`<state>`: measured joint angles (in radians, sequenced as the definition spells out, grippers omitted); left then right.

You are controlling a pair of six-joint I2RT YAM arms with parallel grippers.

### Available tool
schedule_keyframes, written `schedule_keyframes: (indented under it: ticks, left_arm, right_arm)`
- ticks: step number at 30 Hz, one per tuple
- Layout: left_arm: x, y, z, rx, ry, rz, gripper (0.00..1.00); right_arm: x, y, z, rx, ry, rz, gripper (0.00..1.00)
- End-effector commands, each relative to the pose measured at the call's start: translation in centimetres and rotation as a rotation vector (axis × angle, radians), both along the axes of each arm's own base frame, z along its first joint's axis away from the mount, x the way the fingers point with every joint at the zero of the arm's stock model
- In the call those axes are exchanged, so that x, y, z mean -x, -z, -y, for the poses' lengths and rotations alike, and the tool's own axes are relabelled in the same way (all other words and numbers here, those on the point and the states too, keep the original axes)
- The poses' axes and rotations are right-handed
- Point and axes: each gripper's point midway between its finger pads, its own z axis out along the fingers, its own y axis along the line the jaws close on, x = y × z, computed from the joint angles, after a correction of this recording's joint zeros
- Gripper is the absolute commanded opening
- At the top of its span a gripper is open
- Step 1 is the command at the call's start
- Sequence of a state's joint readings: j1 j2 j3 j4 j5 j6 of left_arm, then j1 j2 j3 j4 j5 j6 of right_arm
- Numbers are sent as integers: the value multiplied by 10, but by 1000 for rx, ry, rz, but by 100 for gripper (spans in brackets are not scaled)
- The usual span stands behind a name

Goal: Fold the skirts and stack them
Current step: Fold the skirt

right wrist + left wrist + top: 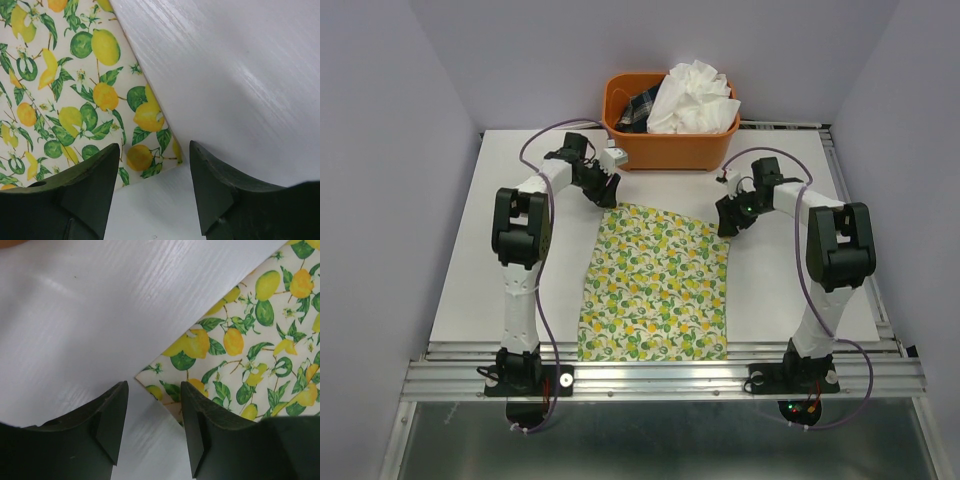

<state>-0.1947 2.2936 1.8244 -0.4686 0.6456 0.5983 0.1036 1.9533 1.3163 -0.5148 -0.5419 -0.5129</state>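
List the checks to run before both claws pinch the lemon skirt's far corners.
1. Left claw open: ok.
2. Right claw open: ok.
3. Lemon skirt spread flat on the table: ok.
4. Each far corner lined up with its claw's gap: ok in both wrist views.
5. Claws touching the cloth: cannot tell.
6. White skirt in the orange basket, out of the way: ok.

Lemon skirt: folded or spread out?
Spread out. The lemon skirt lies flat on the table as one wide panel; no edge is turned over.
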Motion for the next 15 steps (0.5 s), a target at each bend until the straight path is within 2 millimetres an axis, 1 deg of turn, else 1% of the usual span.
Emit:
schedule_keyframes:
  ticks: [1,2,5,8,12,15]
  left_arm:
    - [15,12,1,-20,25,-40,57]
    - [16,15,1,-21,26,-46,56]
    - [23,21,5,-33,42,-58,45]
    - [30,23,9,-42,64,-62,40]
    - [35,22,11,-66,85,-46,29]
    - [34,18,12,-84,97,-28,25]
  right_arm:
    - [0,0,6,25,-22,-1,63]
    - [0,1,6,24,-24,-3,63]
    - [0,3,7,32,-27,-4,60]
    - [-1,3,7,32,-31,0,57]
    - [2,5,7,32,-45,1,52]
    - [4,6,7,34,-57,2,51]
